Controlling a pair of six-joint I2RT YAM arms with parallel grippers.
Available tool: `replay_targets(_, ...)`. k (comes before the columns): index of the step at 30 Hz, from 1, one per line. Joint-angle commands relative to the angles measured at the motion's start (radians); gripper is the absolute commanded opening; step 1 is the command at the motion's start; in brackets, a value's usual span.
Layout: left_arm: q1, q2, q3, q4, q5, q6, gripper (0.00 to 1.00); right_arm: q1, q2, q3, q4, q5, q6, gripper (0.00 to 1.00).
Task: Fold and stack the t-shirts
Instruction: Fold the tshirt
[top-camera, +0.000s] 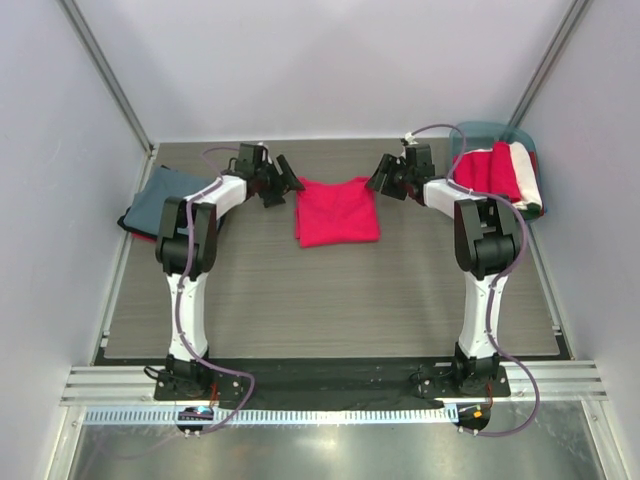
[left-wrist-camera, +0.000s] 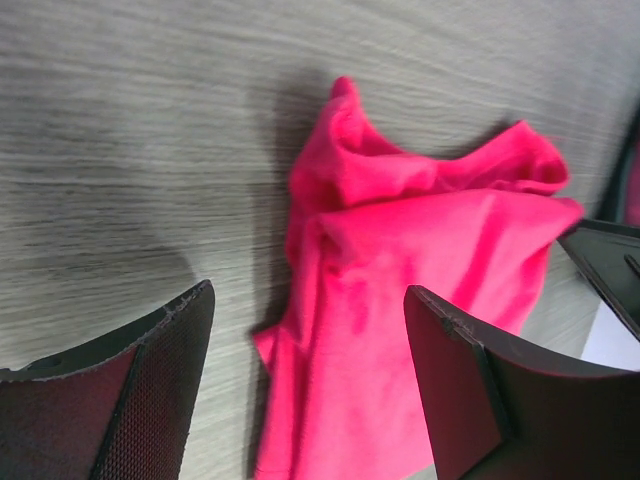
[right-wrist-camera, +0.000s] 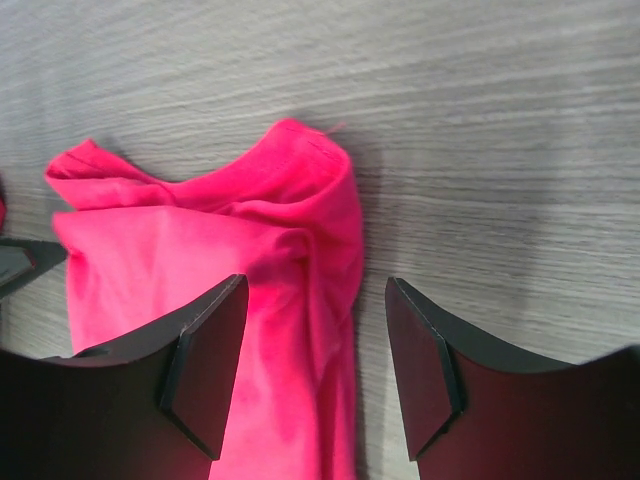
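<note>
Closest in, the left pincer (left-wrist-camera: 308, 300) stands open and the right pincer (right-wrist-camera: 316, 285) part open, with nothing between their jaws, each poised by a far corner of the crimson shirt (top-camera: 337, 212). That shirt lies mid-way across the far half of the tabletop (top-camera: 330, 300), doubled into a rough rectangle. The wrist views show its far edge bunched and rumpled at both corners. A blue-grey shirt (top-camera: 165, 200) lies folded at the left edge with a strip of red peeking from under it. More red and white shirts (top-camera: 497, 172) are heaped in the teal tub (top-camera: 480, 130) at the far right.

I judge folding the crimson shirt to be the step in hand, and nearly finished. Next, the pincers would need to close on those two bunched corners, pinching all layers together. They could then either smooth the corners flat or carry the shirt onto the blue-grey one without letting the fold spring open.
</note>
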Motion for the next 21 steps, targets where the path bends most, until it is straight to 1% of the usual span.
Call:
replay_targets(1,-0.01,0.0,0.046,0.023,0.0,0.023,0.78,-0.005,0.019,0.032,0.065,-0.03,0.01,0.63)
replay_targets(3,-0.015,0.003,0.054,0.009,-0.019,0.046,0.79,-0.007,0.031,0.034,0.074,-0.035,0.013,0.63)
replay_targets(6,-0.015,0.015,0.085,-0.044,-0.026,0.068,0.78,-0.007,0.051,0.038,0.082,-0.041,0.016,0.63)
replay_targets(9,-0.021,-0.021,0.051,-0.048,-0.045,0.094,0.78,-0.007,0.057,0.023,0.111,-0.047,0.022,0.62)
replay_targets(11,-0.026,-0.083,0.016,-0.064,-0.072,0.12,0.79,-0.007,0.059,0.018,0.114,-0.051,0.029,0.61)
replay_targets(12,-0.03,-0.107,0.002,-0.08,-0.138,0.135,0.82,-0.007,0.053,0.012,0.118,-0.055,0.031,0.61)
replay_targets(14,-0.038,-0.187,-0.038,-0.135,-0.219,0.195,0.86,-0.007,0.041,-0.021,0.152,-0.058,0.039,0.61)
replay_targets(15,-0.048,-0.211,-0.046,-0.181,-0.308,0.241,0.89,-0.007,0.031,-0.038,0.158,-0.058,0.039,0.61)
replay_targets(18,-0.059,-0.267,-0.041,-0.285,-0.477,0.301,0.93,-0.007,0.027,-0.051,0.163,-0.067,0.037,0.61)
replay_targets(19,-0.061,-0.278,-0.041,-0.305,-0.521,0.324,0.95,-0.007,0.027,-0.054,0.164,-0.064,0.036,0.63)
replay_targets(20,-0.064,-0.288,-0.043,-0.321,-0.56,0.335,1.0,-0.007,0.025,-0.057,0.166,-0.064,0.036,0.63)
replay_targets(21,-0.065,-0.307,-0.047,-0.331,-0.598,0.344,0.99,-0.007,0.027,-0.057,0.166,-0.064,0.036,0.63)
